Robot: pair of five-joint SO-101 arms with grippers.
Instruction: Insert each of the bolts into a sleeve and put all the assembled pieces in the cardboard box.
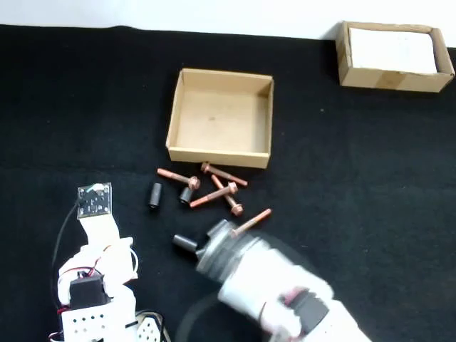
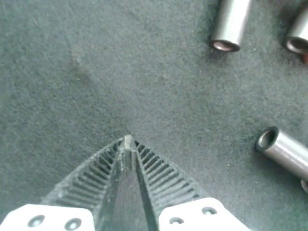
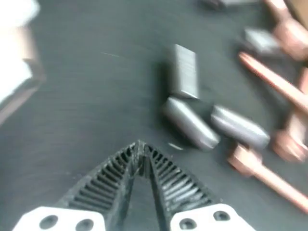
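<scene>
Both my jaws clenched, empty: left gripper (image 2: pixel 127 143), right gripper (image 3: pixel 139 145). High view: open cardboard box (image 1: pixel 184 121) mid tabletop (image 1: pixel 370 185), coppery bolts (image 1: pixel 214 194) strewn by its near wall. Left wrist: smooth hollow sleeves (image 2: pixel 230 24) on black felt.

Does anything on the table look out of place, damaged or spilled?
Nothing looks damaged or spilled. The bolts lie in a loose, partly crossed heap in front of the empty cardboard box, and the sleeves lie on their sides near them.
</scene>
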